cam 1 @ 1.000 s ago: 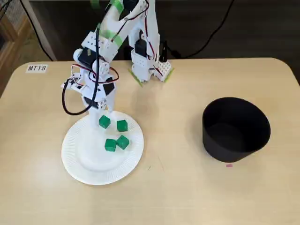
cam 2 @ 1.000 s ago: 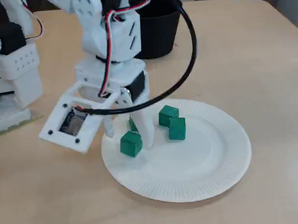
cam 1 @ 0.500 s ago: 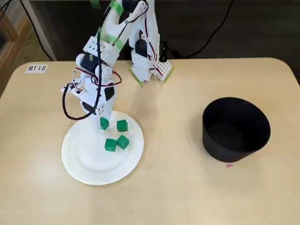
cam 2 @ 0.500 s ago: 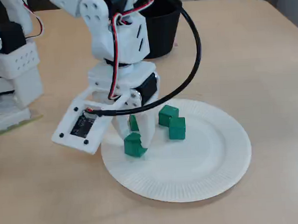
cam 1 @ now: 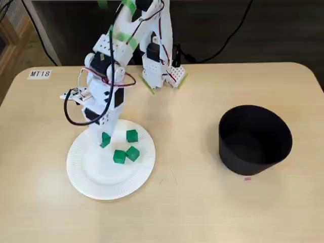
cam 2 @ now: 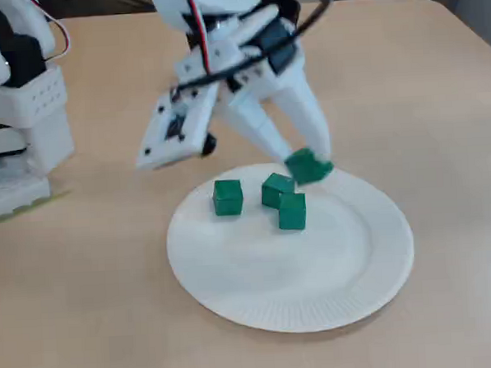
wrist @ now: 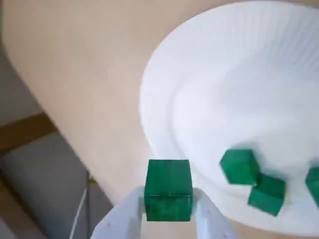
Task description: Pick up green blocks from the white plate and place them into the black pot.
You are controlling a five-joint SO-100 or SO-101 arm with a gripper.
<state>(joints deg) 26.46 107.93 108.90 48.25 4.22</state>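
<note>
Carry step: pinching one green block [wrist: 168, 185] in the gripper [wrist: 168, 205], just above the white plate [cam 1: 95, 178]. Next, likely swing right, as a fixed view shows, over the black pot [cam 1: 255, 154], then release.

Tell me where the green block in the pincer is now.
In a fixed view, the green block is clamped in the pincer, raised over the upper-left part of the white plate, just left of the three loose blocks.

grn blocks [cam 1: 131, 135] x4 | plate [cam 1: 96, 178] x1 | pot [cam 1: 253, 158] x1 | pink speck [cam 1: 247, 178] x1, prob.
</note>
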